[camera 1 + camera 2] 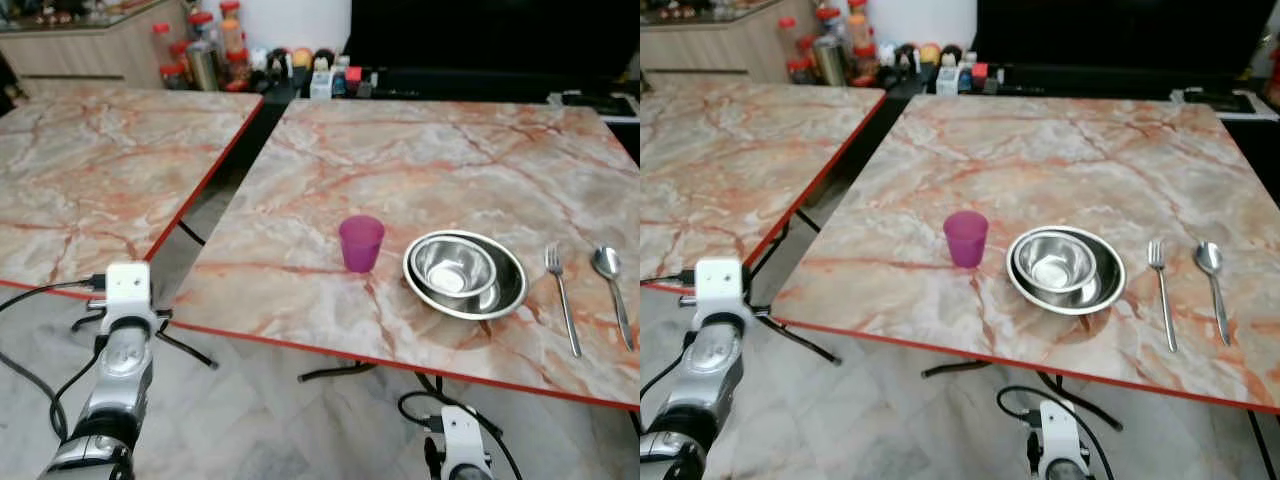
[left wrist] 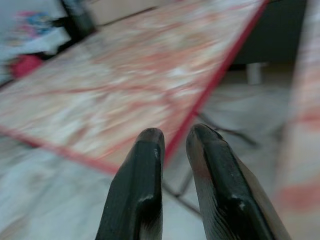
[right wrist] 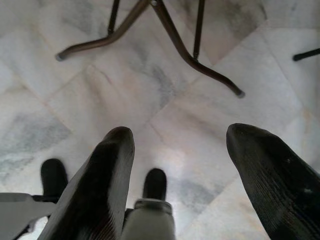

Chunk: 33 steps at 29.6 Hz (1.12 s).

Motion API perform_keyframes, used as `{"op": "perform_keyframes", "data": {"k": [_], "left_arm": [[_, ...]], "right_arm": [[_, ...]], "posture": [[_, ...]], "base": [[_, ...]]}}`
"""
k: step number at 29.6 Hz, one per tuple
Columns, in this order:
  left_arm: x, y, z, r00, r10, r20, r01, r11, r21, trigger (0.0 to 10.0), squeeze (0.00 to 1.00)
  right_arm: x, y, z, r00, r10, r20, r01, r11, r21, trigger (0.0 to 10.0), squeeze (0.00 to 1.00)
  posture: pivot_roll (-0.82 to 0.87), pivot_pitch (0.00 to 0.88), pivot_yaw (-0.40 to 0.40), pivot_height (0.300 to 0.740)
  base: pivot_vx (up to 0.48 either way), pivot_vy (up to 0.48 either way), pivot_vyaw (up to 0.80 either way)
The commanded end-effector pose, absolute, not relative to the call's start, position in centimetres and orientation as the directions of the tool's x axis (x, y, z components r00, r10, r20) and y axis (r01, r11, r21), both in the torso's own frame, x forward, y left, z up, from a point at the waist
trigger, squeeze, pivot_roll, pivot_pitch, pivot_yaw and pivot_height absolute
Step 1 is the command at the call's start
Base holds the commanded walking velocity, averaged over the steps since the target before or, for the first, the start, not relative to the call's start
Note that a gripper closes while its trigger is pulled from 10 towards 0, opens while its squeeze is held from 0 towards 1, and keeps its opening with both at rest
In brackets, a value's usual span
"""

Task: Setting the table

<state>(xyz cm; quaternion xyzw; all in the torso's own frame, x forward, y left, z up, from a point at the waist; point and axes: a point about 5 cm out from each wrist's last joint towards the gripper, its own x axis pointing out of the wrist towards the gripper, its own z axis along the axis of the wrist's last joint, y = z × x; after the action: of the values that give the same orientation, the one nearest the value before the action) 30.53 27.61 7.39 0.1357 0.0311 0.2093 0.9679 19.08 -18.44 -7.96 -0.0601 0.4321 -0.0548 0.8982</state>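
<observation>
A purple cup (image 1: 361, 242) stands upright near the front edge of the marble table (image 1: 400, 150). To its right sit two nested steel bowls (image 1: 465, 273), then a fork (image 1: 562, 297) and a spoon (image 1: 611, 290) lying side by side. My left arm (image 1: 118, 350) hangs low in front of the gap between the tables. Its gripper (image 2: 175, 137) is shut on nothing and points at the second table's red edge. My right arm (image 1: 463, 445) hangs below the table's front edge. Its gripper (image 3: 182, 135) is open over the floor.
A second marble table (image 1: 90, 160) stands to the left across a narrow gap. Jars and bottles (image 1: 215, 50) crowd the back by a wooden counter. Black table legs (image 3: 170, 35) cross the pale tiled floor (image 3: 75, 100). Cables trail from both wrists.
</observation>
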Motion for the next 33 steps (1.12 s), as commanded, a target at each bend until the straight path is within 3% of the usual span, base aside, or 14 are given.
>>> {"op": "perform_keyframes", "data": {"k": [1,12,14,15,16,23,33], "left_arm": [[29.2,29.2,6.9,0.866,0.500,0.013,-0.480,0.824,0.302,10.0,0.00],[23.7,30.4,1.1,0.757,0.628,-0.181,-0.519,0.747,0.416,10.0,0.00],[22.6,29.6,-1.0,0.744,0.583,-0.325,-0.449,0.798,0.403,10.0,0.00],[22.6,29.6,-1.0,0.744,0.583,-0.325,-0.449,0.798,0.403,10.0,0.00],[21.9,28.2,-2.8,0.739,0.485,-0.468,-0.362,0.871,0.333,10.0,0.00],[20.9,23.0,-5.9,0.709,0.180,-0.682,-0.091,0.982,0.165,10.0,0.00],[20.1,20.9,-7.1,0.639,0.137,-0.757,-0.019,0.987,0.162,10.0,0.00]], "right_arm": [[18.9,-18.2,-8.0,0.620,-0.145,-0.771,0.040,0.987,-0.154,10.0,0.00],[18.5,-18.0,-8.3,0.610,-0.144,-0.779,0.039,0.988,-0.152,10.0,0.00],[18.6,-18.1,-8.3,0.610,-0.145,-0.779,0.040,0.988,-0.152,10.0,0.00],[18.6,-18.1,-8.3,0.610,-0.145,-0.779,0.040,0.988,-0.152,10.0,0.00],[18.7,-18.2,-8.2,0.613,-0.144,-0.777,0.042,0.988,-0.150,10.0,0.00],[19.1,-18.5,-8.0,0.612,-0.139,-0.778,0.037,0.988,-0.148,10.0,0.00],[19.5,-18.8,-7.8,0.617,-0.148,-0.773,0.053,0.988,-0.147,10.0,0.00]], "posture": [[-0.01,0.000,0.075,0.728],[-0.01,0.000,0.084,0.728],[-0.01,0.000,0.080,0.728],[-0.01,0.000,0.080,0.728],[-0.01,0.000,0.073,0.728],[-0.01,0.000,0.049,0.728],[-0.04,0.000,0.049,0.728]], "base": [[0.000,0.000,0.00],[0.000,0.000,0.00],[0.000,0.000,0.00],[0.000,0.000,0.00],[0.000,0.000,0.00],[0.000,0.000,0.00],[0.000,0.000,0.00]]}}
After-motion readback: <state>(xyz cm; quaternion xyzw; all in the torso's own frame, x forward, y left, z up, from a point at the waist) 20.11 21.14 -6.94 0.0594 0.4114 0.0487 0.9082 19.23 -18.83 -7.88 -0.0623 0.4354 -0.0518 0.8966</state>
